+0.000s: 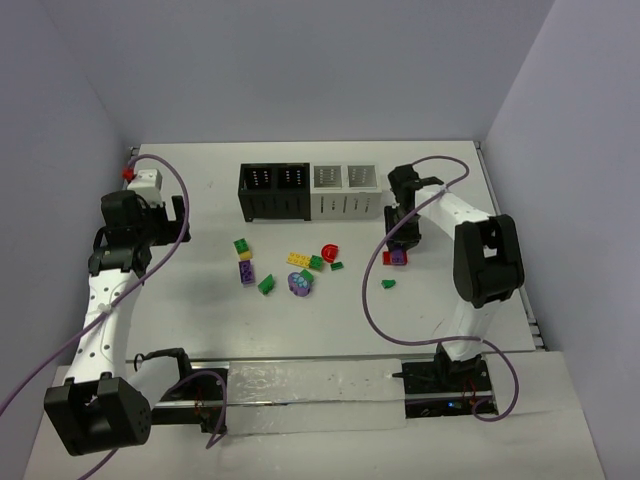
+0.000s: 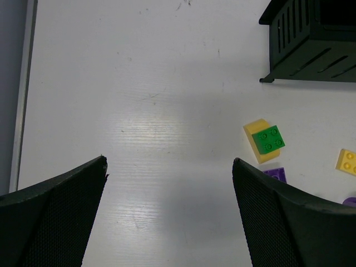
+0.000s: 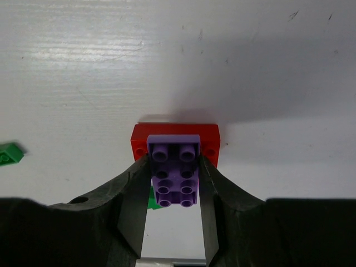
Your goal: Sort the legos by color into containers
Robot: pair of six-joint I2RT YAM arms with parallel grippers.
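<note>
A purple lego (image 3: 175, 172) sits on top of a red lego (image 3: 175, 129) on the table, right of the containers. My right gripper (image 3: 174, 161) is shut on the purple lego, one finger pressed against each long side; the top view shows this gripper (image 1: 402, 250) just right of the white bins (image 1: 345, 206). The black bins (image 1: 272, 207) adjoin them on the left. Several loose legos lie mid-table, among them a green one on a yellow one (image 2: 268, 139). My left gripper (image 2: 169, 161) hangs wide open over bare table to their left, holding nothing.
A green lego (image 1: 388, 284) lies alone near the right arm, and another (image 3: 10, 154) shows at the left edge of the right wrist view. A corner of the black bins (image 2: 311, 39) is at the left wrist view's top right. Purple cables loop beside both arms.
</note>
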